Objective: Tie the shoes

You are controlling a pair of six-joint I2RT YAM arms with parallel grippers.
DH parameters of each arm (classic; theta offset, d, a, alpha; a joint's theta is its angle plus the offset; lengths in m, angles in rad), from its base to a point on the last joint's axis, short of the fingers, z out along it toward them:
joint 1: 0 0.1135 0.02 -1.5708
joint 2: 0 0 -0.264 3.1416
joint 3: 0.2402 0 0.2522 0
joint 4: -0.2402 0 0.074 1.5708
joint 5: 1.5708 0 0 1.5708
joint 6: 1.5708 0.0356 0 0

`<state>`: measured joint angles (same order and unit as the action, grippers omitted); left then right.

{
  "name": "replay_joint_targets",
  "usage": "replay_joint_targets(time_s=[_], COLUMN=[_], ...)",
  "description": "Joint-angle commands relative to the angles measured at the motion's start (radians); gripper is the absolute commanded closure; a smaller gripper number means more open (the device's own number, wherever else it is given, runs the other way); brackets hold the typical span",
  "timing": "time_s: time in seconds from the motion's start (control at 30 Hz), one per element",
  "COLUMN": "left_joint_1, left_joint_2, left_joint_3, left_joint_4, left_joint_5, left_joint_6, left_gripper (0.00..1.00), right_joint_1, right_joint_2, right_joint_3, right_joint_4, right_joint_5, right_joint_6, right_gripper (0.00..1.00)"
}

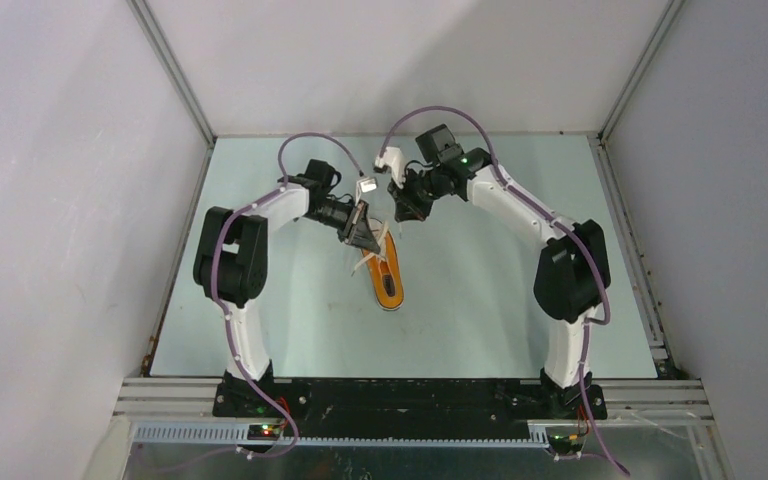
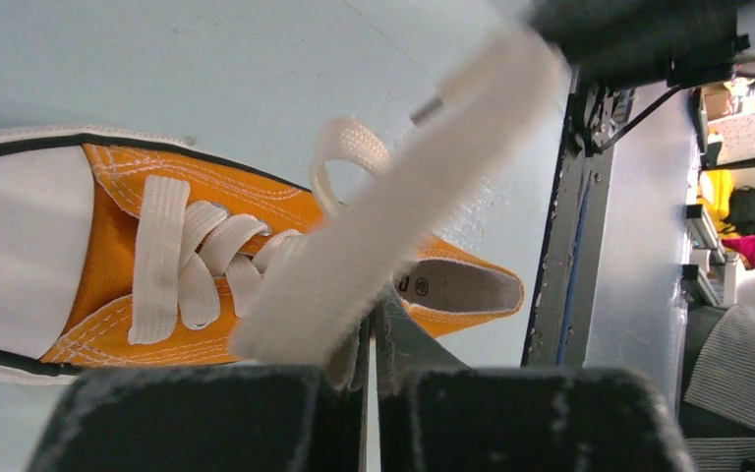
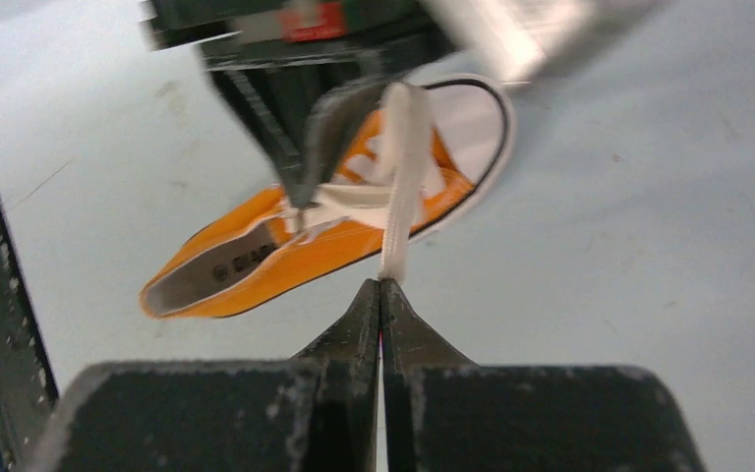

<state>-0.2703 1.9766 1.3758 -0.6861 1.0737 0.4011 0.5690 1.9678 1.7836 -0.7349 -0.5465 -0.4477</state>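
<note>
1. Where it clamps tight on the white lace (image 2: 383, 226), the left gripper (image 2: 369, 339) hangs over the sneaker (image 2: 231, 185), left arm (image 1: 285, 205) bowed inward.
2. Opposite, the right gripper (image 3: 381, 290) pinches the same lace, right arm (image 1: 510, 205) mirrored.
3. Sneaker lies central on the table (image 1: 290, 320), heel toward the near edge.

Your left arm (image 1: 243, 340) and right arm (image 1: 563, 352) wear white shells broken by bulky black joint housings. A lilac cable (image 1: 295, 140) runs along each. A green light (image 1: 467, 158) glows near the right wrist. The left pincer (image 2: 369, 334) and right pincer (image 3: 380, 295) have matte black, scuffed fingers (image 3: 349, 332).
</note>
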Motion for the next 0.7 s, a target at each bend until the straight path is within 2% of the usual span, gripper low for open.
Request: replay_joint_targets(time_s=[0.0, 0.23, 0.47, 0.67], left_joint_1=[0.014, 0.025, 0.028, 0.029], left_joint_2=[-0.016, -0.027, -0.047, -0.049], left_joint_3=[0.061, 0.019, -0.077, -0.131], left_joint_4=[-0.003, 0.059, 0.143, 0.198], left_joint_5=[0.015, 0.052, 0.066, 0.073], left_joint_6=[-0.082, -0.174, -0.287, -0.341], left_gripper=[1.00, 1.00, 1.00, 1.00], right_joint_1=[0.038, 0.062, 0.095, 0.097], right_joint_2=[-0.109, -0.076, -0.026, -0.010], right_joint_3=[-0.047, -0.057, -0.068, -0.162], right_joint_4=[-0.033, -0.137, -0.345, -0.436], right_joint_5=[-0.141, -0.219, -0.275, -0.288], right_joint_6=[-0.206, -0.362, -0.481, -0.546], right_gripper=[1.00, 1.00, 1.00, 1.00])
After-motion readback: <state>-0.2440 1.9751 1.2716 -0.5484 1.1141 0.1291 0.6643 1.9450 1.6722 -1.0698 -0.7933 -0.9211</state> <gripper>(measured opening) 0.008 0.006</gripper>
